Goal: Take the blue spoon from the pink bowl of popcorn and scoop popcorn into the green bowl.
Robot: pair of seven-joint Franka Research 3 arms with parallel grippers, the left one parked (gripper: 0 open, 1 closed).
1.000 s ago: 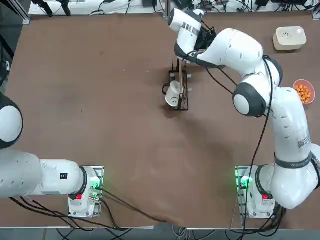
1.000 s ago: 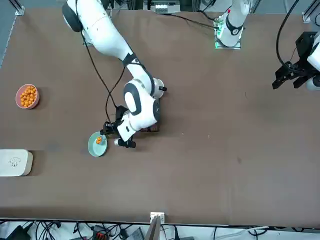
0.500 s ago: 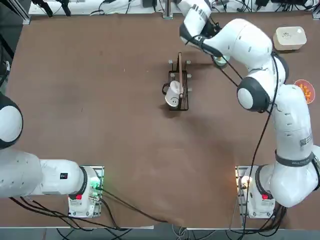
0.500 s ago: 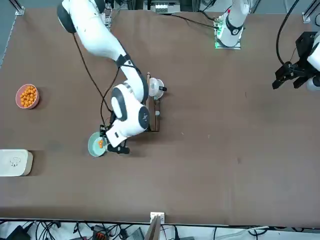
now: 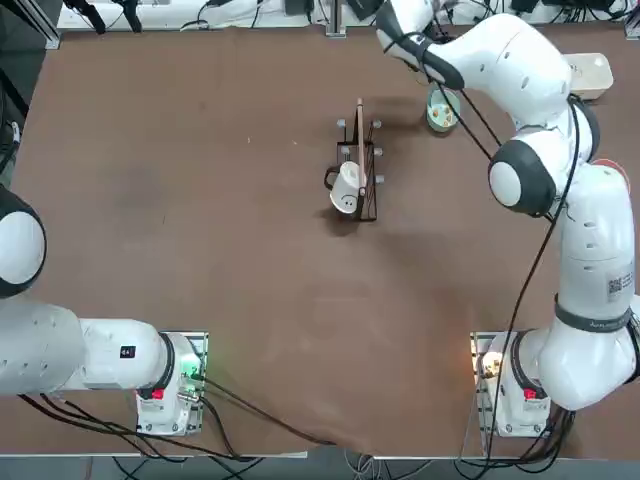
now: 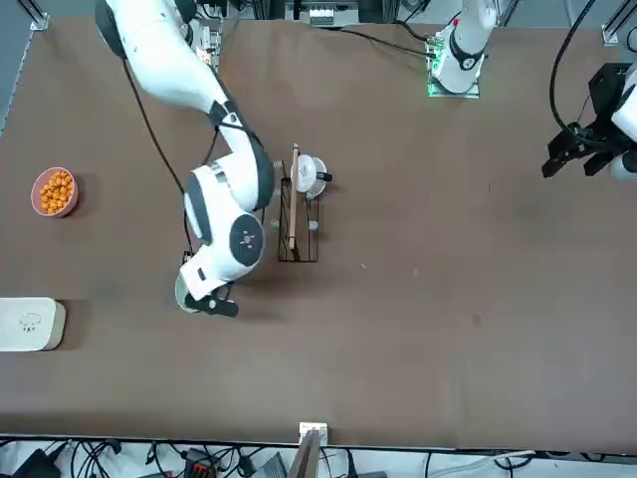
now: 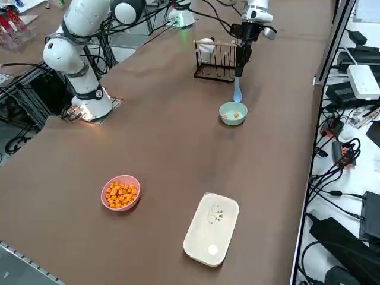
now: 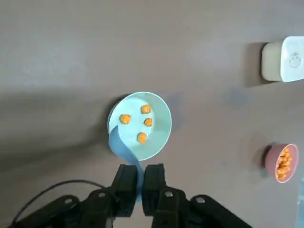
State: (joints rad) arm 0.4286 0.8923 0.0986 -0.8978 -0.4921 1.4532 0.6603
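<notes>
The brown surface (image 7: 166,136) carries everything, with the white right arm (image 7: 89,35) reaching far across it toward the far edge. A dark wire rack (image 7: 217,62) holding a white mug (image 5: 347,188) stands near the middle of the surface. A white rounded-square box (image 7: 212,228) lies near the surface's right edge, just beside the pink bowl (image 7: 120,193), which is heaped with orange popcorn (image 7: 120,192). The green bowl (image 8: 140,126) sits well apart from the pink bowl, between the rack and the far edge, and holds four popcorn pieces. The right gripper (image 8: 138,186) hangs above the green bowl, its fingers pinching the handle of the blue spoon (image 8: 122,147). The spoon hangs tip-down from the gripper, its scoop over the green bowl's rim on the side nearest the gripper; whether it touches the rim cannot be told.
</notes>
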